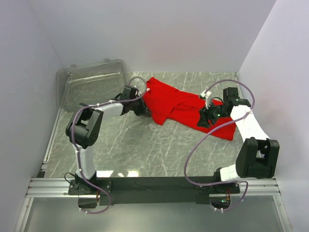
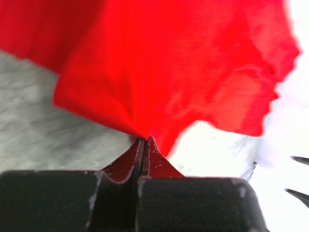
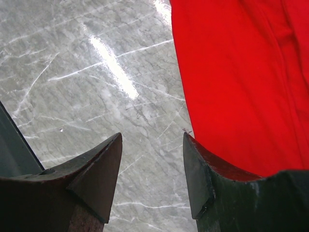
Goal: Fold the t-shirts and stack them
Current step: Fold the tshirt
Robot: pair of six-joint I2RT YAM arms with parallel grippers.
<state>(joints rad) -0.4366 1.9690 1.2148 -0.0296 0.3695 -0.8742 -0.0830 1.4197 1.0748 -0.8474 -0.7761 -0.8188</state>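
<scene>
One red t-shirt [image 1: 181, 106] lies crumpled across the far middle of the marble table. My left gripper [image 1: 143, 110] is at its left end, shut on a pinch of the red cloth, which rises from the tips in the left wrist view [image 2: 145, 140] and spreads as a lifted fold of the t-shirt [image 2: 183, 67]. My right gripper [image 1: 204, 119] is over the shirt's right part, open and empty. In the right wrist view it [image 3: 152, 140] hangs above bare marble, with the edge of the t-shirt [image 3: 241, 82] just beside the right fingertip [image 3: 193, 154].
A clear plastic bin [image 1: 91, 82] stands tilted at the back left against the wall. White walls close in the table [image 1: 145, 150] on the left, back and right. The arm bases sit on a black rail at the near edge.
</scene>
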